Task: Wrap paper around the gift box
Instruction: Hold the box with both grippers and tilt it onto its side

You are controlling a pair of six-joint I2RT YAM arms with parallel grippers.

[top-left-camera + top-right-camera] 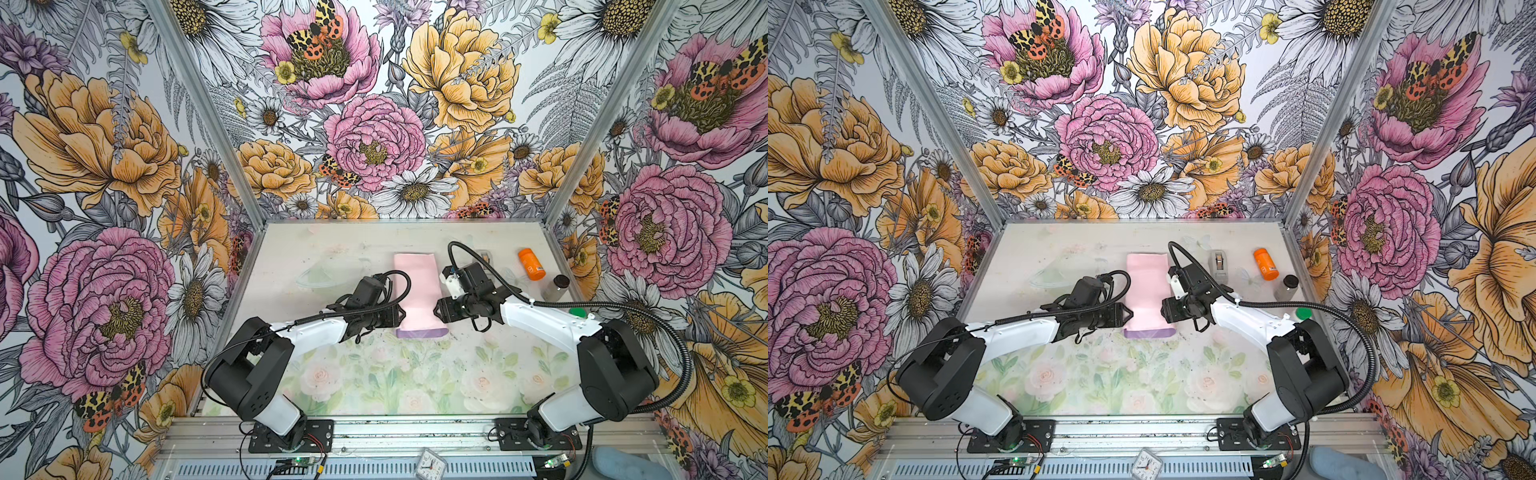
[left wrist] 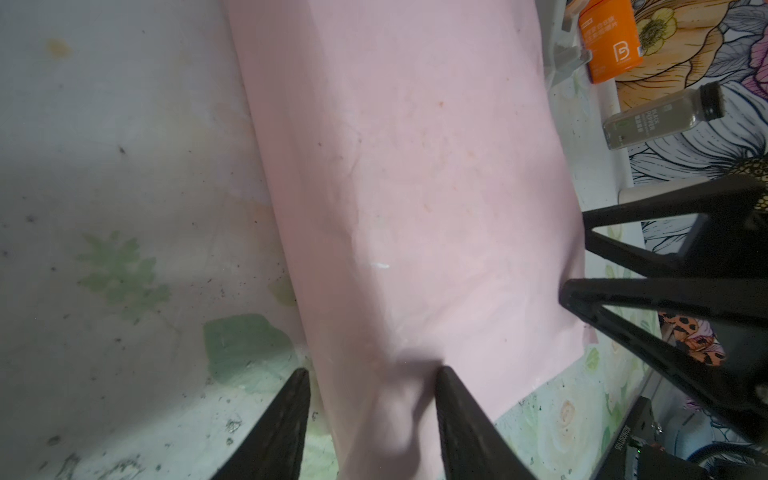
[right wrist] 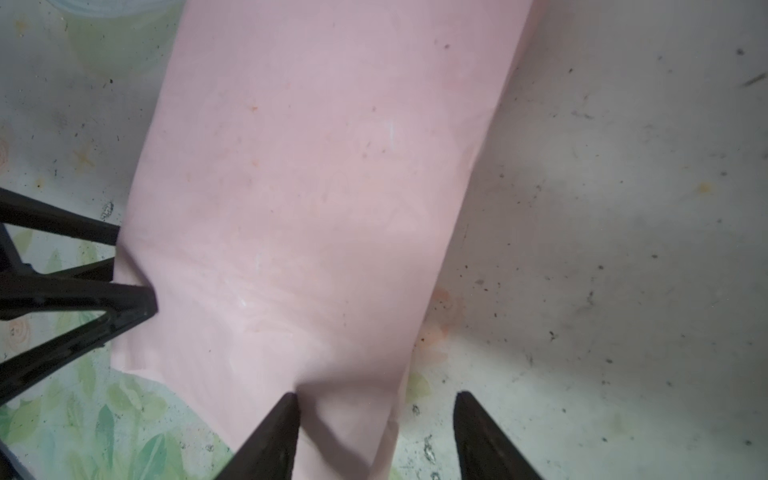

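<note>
While left gripper (image 1: 402, 318) and right gripper (image 1: 436, 311) flank it, paper (image 1: 415, 286) lies mid-table (image 1: 291, 249): long folded band, pale pink face up, lilac strip at near end. Both sets of jaws apart: left straddles one long fold, right has one tip on paper.

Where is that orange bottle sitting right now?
In both top views the orange bottle sits at the far right of the table, a small dark-capped bottle just nearer the robot and a grey tape dispenser to its left.
</note>
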